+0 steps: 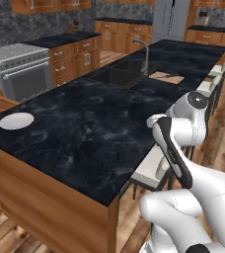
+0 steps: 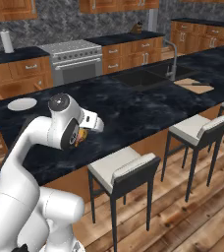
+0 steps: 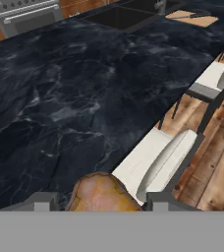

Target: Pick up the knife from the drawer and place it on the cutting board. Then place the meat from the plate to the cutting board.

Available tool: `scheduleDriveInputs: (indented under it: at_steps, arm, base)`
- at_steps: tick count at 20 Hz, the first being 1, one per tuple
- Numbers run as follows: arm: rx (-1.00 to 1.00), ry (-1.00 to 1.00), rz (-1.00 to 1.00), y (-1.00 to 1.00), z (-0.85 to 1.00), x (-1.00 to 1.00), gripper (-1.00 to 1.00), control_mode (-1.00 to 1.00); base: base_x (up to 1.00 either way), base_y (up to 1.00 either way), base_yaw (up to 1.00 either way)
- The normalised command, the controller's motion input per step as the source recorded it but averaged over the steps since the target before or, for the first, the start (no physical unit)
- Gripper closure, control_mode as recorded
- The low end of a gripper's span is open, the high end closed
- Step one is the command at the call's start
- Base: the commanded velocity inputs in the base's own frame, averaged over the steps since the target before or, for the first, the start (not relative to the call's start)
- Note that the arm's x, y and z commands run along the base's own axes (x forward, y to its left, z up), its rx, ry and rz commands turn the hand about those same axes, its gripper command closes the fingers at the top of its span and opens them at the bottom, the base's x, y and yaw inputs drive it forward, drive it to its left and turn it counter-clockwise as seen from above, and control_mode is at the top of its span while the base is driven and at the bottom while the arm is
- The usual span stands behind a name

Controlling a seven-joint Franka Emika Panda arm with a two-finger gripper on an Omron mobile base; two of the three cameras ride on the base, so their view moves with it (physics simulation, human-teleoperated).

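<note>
So from where I'm driving, the pincer (image 3: 100, 206) is clamped on the meat (image 3: 101, 194), that brown-golden lump sitting right between the two fingertips at the bottom of the hand view. In the right base view I can just catch an orange bit of it tucked under the white wrist, over the near edge of the worktop (image 2: 133, 106). The plate (image 1: 16, 120) is bare now, sitting at the far left end of the black marble island, well apart from the arm. The cutting board (image 2: 194, 85) is way off to the right, just beside the sink (image 2: 142, 78) and the faucet (image 2: 173, 60), and the knife (image 3: 195, 15) lies across it, dark handle and slim blade both on the wood. White-cushioned stools (image 2: 124, 170) line the near side of the island below the arm.
</note>
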Motion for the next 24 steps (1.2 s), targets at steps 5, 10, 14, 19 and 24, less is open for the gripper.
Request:
scheduleDriveInputs:
  at_steps: [5,10,14,19,24]
  arm:
    - [0.00,0.00,0.00,0.00,0.00,0.00,1.00,1.00]
    - [0.00,0.00,0.00,0.00,0.00,0.00,1.00,1.00]
    - [0.00,0.00,0.00,0.00,0.00,0.00,1.00,1.00]
    - [0.00,0.00,0.00,0.00,0.00,0.00,1.00,1.00]
    - [0.00,0.00,0.00,0.00,0.00,0.00,1.00,1.00]
  base:
    - [0.41,-0.83,0.56]
    - [-0.32,-0.98,0.54]
    - [-1.00,-0.74,0.42]
    - [-0.41,-0.98,0.32]
    - [-0.07,-1.00,0.30]
